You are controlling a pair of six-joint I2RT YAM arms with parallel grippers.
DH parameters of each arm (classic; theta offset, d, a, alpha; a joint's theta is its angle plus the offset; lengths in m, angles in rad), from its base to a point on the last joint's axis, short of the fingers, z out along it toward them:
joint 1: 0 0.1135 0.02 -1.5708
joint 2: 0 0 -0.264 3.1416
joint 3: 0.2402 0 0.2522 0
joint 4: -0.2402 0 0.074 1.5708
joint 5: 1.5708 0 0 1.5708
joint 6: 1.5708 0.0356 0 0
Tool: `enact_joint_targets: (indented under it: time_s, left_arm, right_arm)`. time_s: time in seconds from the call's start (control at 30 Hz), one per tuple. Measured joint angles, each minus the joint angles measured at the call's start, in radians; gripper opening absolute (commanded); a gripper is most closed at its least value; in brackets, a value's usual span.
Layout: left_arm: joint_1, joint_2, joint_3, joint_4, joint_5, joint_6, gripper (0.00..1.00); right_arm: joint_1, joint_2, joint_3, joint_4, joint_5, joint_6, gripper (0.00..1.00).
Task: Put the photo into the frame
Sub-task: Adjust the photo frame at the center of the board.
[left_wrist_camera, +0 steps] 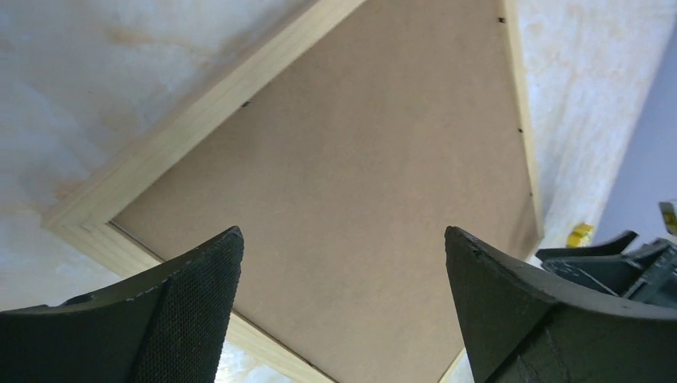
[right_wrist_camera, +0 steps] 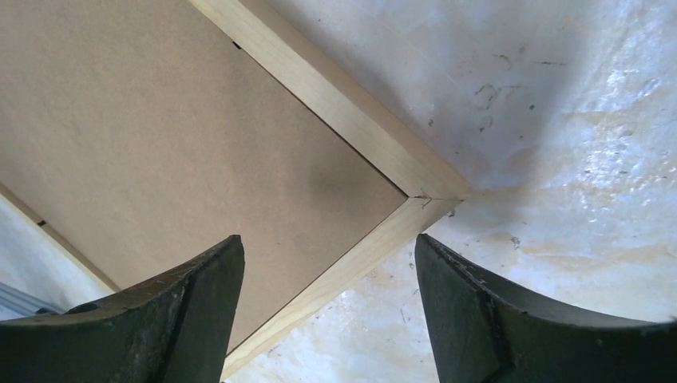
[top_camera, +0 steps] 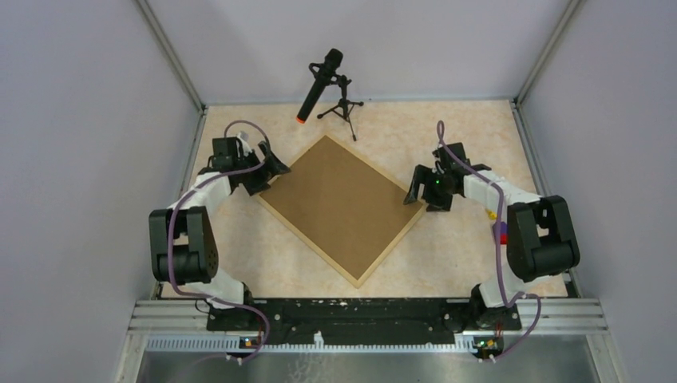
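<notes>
This is looking like a robotics lab test cell: plain grey panels (top_camera: 72,120) on metal posts (top_camera: 172,56) are enclosing a pale table (top_camera: 447,263), a microphone (top_camera: 321,80) on a tripod (top_camera: 345,108) is standing at the table's far edge, and an aluminium rail (top_camera: 168,313) is running along its near edge.

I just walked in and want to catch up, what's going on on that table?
A light wood picture frame lies back side up on the table, with a brown backing board filling it. The left arm and right arm are poised at opposite corners, jaws open and holding nothing. The photo is not in view.
</notes>
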Motion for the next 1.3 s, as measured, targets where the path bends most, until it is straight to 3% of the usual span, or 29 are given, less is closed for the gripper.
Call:
enact_joint_targets:
  time_s: [0.1,0.33,0.57,0.7,1.03,1.2,1.3]
  left_arm:
    - [0.002,0.037,0.037,-0.036,-0.026,0.024,0.98]
    - [0.008,0.148,0.177,-0.030,-0.047,0.037,0.98]
    - [0.011,0.369,0.310,-0.002,-0.045,0.012,0.98]
    - [0.018,0.451,0.358,0.025,0.015,-0.011,0.98]
    - [0.031,0.396,0.224,0.121,0.110,-0.056,0.98]
    - [0.049,0.307,0.101,0.131,0.130,-0.045,0.98]
    - [0.058,0.240,0.013,0.109,0.162,-0.040,0.98]
  right_arm:
    - [0.000,0.000,0.000,0.008,-0.022,-0.008,0.65]
    - [0.000,0.024,0.000,0.032,-0.055,0.005,0.67]
    - [-0.002,0.028,-0.035,0.125,-0.096,0.051,0.68]
    - [0.002,0.031,-0.064,0.189,-0.124,0.098,0.68]
    - [0.058,0.045,-0.098,0.335,-0.125,0.187,0.72]
    - [0.077,0.053,-0.034,0.232,-0.126,0.138,0.87]
    - [0.077,0.007,-0.020,0.115,-0.100,0.075,0.88]
